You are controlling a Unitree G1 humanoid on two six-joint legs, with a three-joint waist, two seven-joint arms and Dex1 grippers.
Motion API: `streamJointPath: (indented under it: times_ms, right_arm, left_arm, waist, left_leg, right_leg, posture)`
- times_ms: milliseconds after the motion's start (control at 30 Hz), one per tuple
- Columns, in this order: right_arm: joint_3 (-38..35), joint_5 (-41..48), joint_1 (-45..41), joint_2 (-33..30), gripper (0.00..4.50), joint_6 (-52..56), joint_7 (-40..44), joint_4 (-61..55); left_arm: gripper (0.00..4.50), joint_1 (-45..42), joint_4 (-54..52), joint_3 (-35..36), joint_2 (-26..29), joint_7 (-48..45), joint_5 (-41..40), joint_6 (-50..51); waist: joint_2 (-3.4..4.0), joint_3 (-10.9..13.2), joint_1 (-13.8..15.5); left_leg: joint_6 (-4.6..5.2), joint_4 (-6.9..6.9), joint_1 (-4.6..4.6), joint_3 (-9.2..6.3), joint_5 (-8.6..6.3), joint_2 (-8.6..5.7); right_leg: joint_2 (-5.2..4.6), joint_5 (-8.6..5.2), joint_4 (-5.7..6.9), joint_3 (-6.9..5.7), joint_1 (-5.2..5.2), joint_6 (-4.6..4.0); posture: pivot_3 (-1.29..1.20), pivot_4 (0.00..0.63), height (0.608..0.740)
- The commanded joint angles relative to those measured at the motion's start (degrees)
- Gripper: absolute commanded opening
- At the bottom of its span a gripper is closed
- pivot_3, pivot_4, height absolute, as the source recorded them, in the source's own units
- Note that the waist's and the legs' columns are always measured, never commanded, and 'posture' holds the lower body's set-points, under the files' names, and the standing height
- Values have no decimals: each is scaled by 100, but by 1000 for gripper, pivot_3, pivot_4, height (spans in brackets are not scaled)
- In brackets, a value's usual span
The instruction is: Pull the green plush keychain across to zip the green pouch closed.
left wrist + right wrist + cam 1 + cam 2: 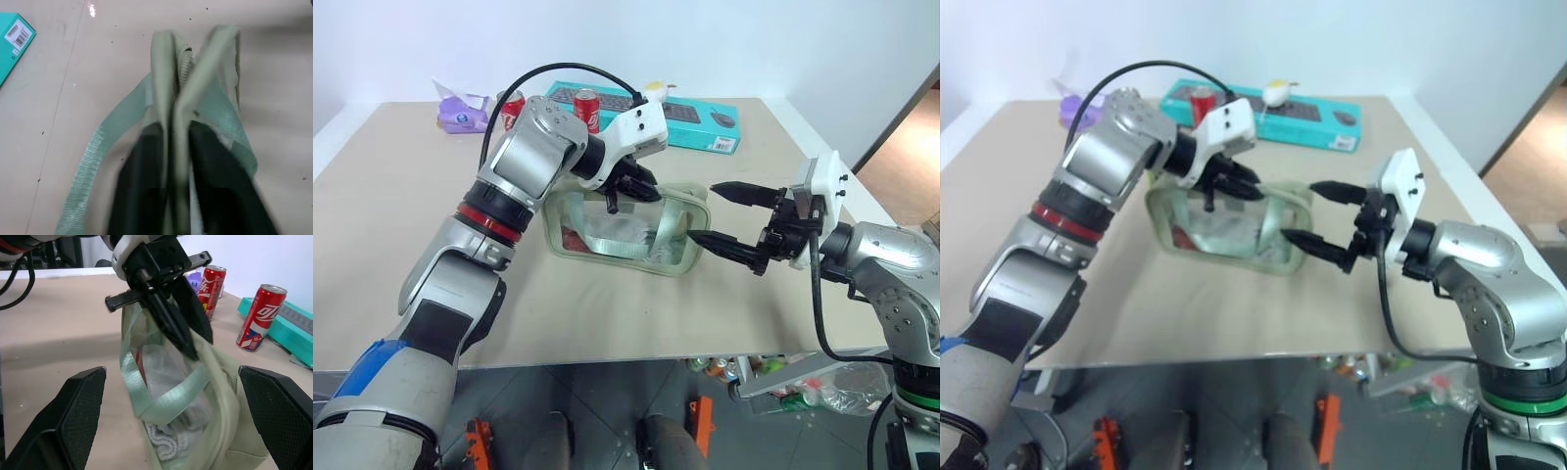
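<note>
Where beige table [401, 255] meets white wall | left gripper [188, 340] pinching green pouch [607, 240] | right gripper [717, 215] spread

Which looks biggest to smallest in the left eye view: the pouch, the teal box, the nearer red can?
1. Pouch and teal box: look alike, and the box sits farther away, so unsure.
2. Red can: clearly smallest.

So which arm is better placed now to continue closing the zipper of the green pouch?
Probably the left. The left gripper is already at the top edge of the green pouch, its fingers astride the zipper seam. The right gripper stands wide open beside the pouch's end, holding nothing.
</note>
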Motion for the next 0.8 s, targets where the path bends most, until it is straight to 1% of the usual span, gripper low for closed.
streamJointPath:
  times_ms: [33,167,233,267,367,433,500,633,700,800]
  right_arm:
    - [-70,-32,-50,12,4500,-143,-14,-38]
    - [-4,-207,-65,45,4500,-262,-53,62]
    - [68,-353,-97,81,4500,-363,-87,178]
    - [100,-416,-118,104,4500,-404,-101,242]
    - [171,-543,-234,185,4500,-480,-116,450]
    - [230,-630,-337,239,4500,-532,-127,599]
    - [301,-684,-443,297,4500,-573,-98,727]
    - [444,-757,-613,408,4500,-652,17,922]
    - [515,-792,-716,453,4500,-684,88,1043]
    - [565,-832,-815,487,4500,-717,181,1185]
  left_arm:
    - [2448,-428,-121,368,13,4,-192,299]
    - [3845,-599,-35,775,275,-260,-564,540]
    - [4427,-531,-74,1084,505,-472,-852,552]
    - [4427,-467,-92,1206,637,-537,-949,544]
    - [4427,-37,-186,1583,985,-533,-1066,-144]
    - [4427,396,-426,1961,1137,-556,-1309,-462]
    - [4427,931,-763,2330,1260,-391,-1511,-604]
    - [4427,2135,-1882,3215,1263,347,-2114,-443]
    - [4427,2951,-2697,3558,1282,756,-2230,-499]
    - [4427,3726,-3553,3884,1325,1257,-2407,-401]
  waist:
    - [0,0,-29]
    - [0,0,-88]
    - [1,0,-128]
    - [1,1,-150]
    - [5,-1,-192]
    - [6,-1,-209]
    - [5,-1,-208]
    - [3,-1,-203]
    - [4,-1,-210]
    - [3,-1,-201]
  left_leg:
    - [0,0,0,0,0,-1]
    - [0,-2,0,0,0,-1]
    - [2,-5,5,1,-1,-1]
    - [2,-7,8,1,-1,-1]
    - [2,-12,20,3,-1,1]
    - [2,-18,31,6,-1,1]
    - [1,-19,38,12,1,2]
    - [0,-11,30,15,2,6]
    - [-1,-10,28,18,1,5]
    - [-1,-13,32,25,1,4]
  right_leg:
    - [0,0,0,0,0,0]
    - [0,-2,0,0,0,3]
    - [0,-3,1,4,0,2]
    - [1,-3,2,4,0,0]
    - [3,-5,12,9,0,-3]
    - [3,-5,14,13,6,-4]
    - [3,-4,19,18,9,-5]
    - [2,-2,19,20,8,-3]
    - [0,-2,19,23,8,-1]
    - [-2,-2,18,32,8,0]
  posture:
    - [0,150,740]
    - [0,150,740]
    - [0,150,740]
    - [0,150,740]
    - [0,150,740]
    - [0,150,740]
    - [0,150,740]
    - [0,150,740]
    - [0,150,740]
    - [0,150,740]
